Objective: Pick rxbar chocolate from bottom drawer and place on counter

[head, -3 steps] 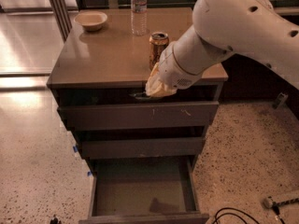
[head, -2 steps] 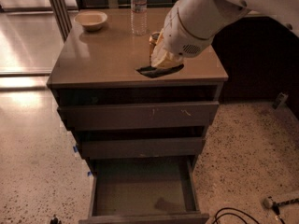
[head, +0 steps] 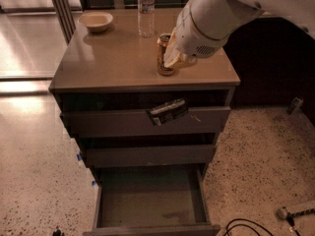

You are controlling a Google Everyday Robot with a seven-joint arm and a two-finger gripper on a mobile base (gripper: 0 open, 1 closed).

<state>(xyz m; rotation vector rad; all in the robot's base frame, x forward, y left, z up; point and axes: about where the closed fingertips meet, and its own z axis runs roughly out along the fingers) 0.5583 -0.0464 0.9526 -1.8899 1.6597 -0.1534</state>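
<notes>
The rxbar chocolate (head: 168, 111), dark with pale print, is tilted in front of the top drawer's face, just below the counter's front edge; I cannot tell whether it rests on the drawer's lip or is in the air. My gripper (head: 173, 59) is above the counter (head: 108, 63), right beside an orange drink can (head: 163, 54), and the bar is not in it. The bottom drawer (head: 147, 200) is pulled open and its grey floor is bare.
A water bottle (head: 146, 10) and a pale bowl (head: 96, 21) stand at the back of the counter. The two upper drawers are slightly ajar. Black cables (head: 246, 226) lie on the speckled floor at the lower right. A dark cabinet is to the right.
My gripper carried the bar up from the top drawer's level over the counter's front edge, then moved back toward the can. The bar left the gripper and is now below the counter edge.
</notes>
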